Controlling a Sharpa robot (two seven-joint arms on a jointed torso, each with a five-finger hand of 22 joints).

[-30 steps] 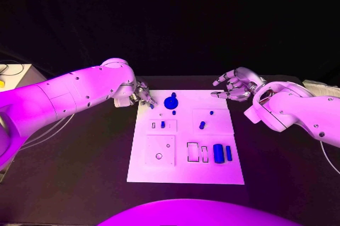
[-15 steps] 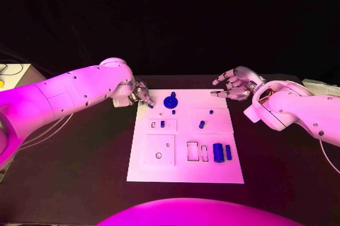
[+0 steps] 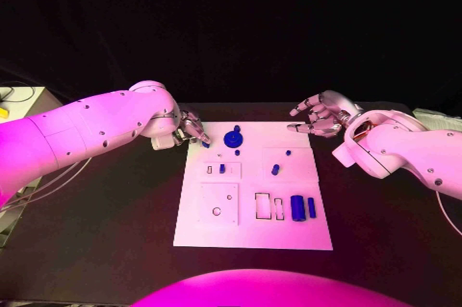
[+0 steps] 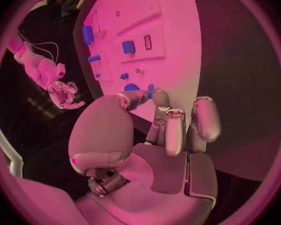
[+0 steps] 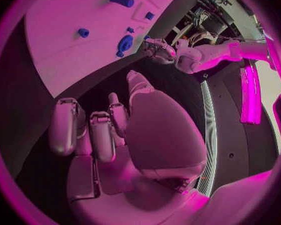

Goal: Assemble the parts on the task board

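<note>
Pinching a small blue part (image 3: 205,145), the left hand (image 3: 189,130) overhangs the task board (image 3: 252,235).

Two white arms: smooth rounded shells, dotted with small dark screws along left arm (image 3: 87,130) and right arm (image 3: 409,153). Silver segmented left hand (image 3: 189,129) and right hand (image 3: 318,115); broad rounded pads on fingers (image 4: 206,117).

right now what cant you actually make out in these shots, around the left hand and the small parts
- Left hand grip: head view, fingertips cover the small blue part at the task board far-left corner; the left wrist view shows the part at the fingertips, but contact is unclear.
- Board slots: head view, the outlined ones can be seen to be empty.
- Right hand: fingers spread, nothing seen in it; the palm side is hidden by its own fingers in the right wrist view.
</note>
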